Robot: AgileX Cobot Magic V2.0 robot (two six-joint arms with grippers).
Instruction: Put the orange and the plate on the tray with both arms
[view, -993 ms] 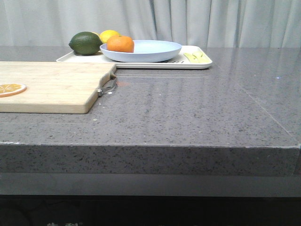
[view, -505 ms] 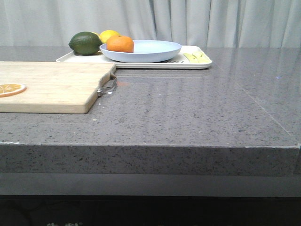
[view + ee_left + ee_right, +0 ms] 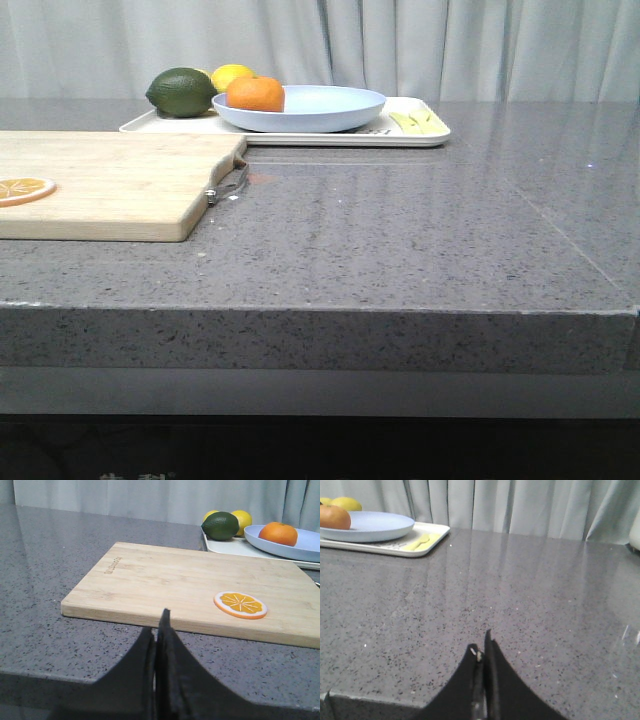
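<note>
Orange in colour, the orange [image 3: 255, 94] sits in the blue plate [image 3: 320, 107], and the plate sits on the white tray [image 3: 410, 137] at the far side of the table [image 3: 400, 230]. The left gripper [image 3: 156, 630] is closed and holds nothing. The right gripper [image 3: 482, 655] is closed and empty too.

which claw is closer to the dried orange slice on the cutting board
Left. The left claw hangs shut at the table's near edge, right in front of the cutting board holding the orange slice. The right claw, also shut, faces bare countertop; its view shows no slice.
</note>
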